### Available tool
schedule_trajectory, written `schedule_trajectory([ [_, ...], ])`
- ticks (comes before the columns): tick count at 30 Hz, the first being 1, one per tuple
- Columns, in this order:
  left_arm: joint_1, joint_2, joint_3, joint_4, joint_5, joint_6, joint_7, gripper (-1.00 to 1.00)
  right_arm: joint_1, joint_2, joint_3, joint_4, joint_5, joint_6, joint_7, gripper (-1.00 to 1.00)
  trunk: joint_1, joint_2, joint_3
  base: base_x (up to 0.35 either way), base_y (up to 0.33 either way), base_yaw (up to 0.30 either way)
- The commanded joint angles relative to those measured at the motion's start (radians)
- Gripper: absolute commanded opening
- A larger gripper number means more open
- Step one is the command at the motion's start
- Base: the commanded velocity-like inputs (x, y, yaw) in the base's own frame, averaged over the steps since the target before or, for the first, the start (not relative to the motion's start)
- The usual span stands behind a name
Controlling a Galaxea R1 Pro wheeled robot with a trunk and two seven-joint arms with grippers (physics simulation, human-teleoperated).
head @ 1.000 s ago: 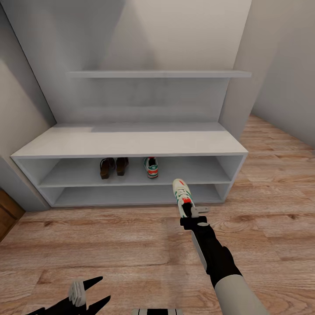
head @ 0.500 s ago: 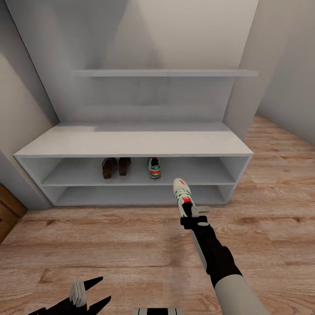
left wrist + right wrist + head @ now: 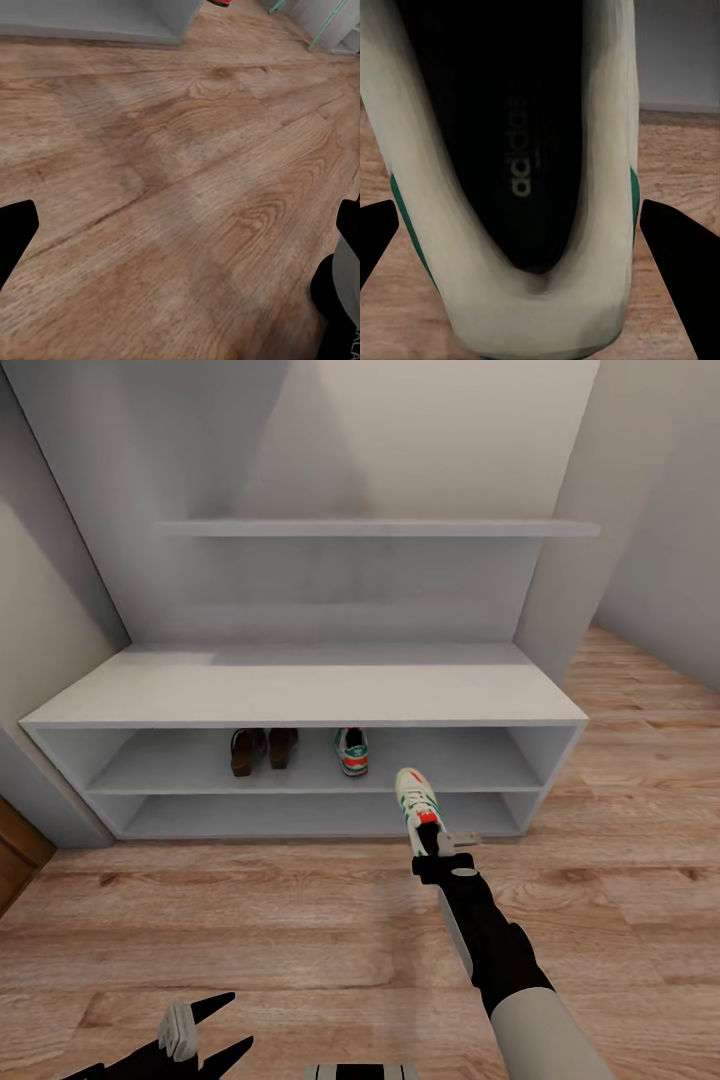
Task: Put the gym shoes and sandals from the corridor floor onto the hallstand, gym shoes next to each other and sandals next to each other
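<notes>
My right gripper is shut on the heel of one gym shoe, holding it toe-forward above the corridor floor just in front of the hallstand. The right wrist view looks down into that gym shoe, its black insole between the fingertips. The second gym shoe stands on the upper shelf slot. Both dark brown sandals stand side by side to its left on the same shelf. My left gripper hangs open low at the left, over bare planks.
A floating grey shelf hangs above the hallstand's flat top. Grey walls close in on both sides, and the corridor runs on to the right. A brown wooden panel shows at the left edge. The lower shelf slot holds nothing.
The whole head view has shifted slightly, so the hallstand looks a little nearer and wider. The right gripper and its shoe hold the same place in the picture. The left gripper is unchanged.
</notes>
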Motion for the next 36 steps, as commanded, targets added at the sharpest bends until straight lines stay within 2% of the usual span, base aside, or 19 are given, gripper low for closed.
schedule_trajectory([
  [1,-0.001,0.0,0.001,0.001,0.0,-0.005,-0.003,1.0,0.0,0.0,0.002,-0.001,0.008,0.007,-0.001,-1.0,0.0,0.0,-0.001,0.084,0.0,0.0],
  [17,-0.001,0.0,0.001,0.001,0.0,-0.005,-0.003,1.0,0.0,0.0,0.002,-0.001,0.007,0.007,-0.001,-1.0,0.0,0.0,-0.006,0.252,0.0,0.025],
  [28,-0.001,0.0,0.001,0.001,0.0,-0.004,-0.002,1.0,0.0,0.0,-0.001,-0.003,0.008,0.007,-0.001,-1.0,0.0,0.0,-0.013,0.056,0.0,0.078],
  [36,-0.001,0.0,0.002,0.001,0.0,-0.004,-0.002,1.0,0.0,0.0,-0.001,-0.004,0.008,0.007,-0.001,-1.0,0.0,0.0,-0.014,0.201,0.036,0.002],
])
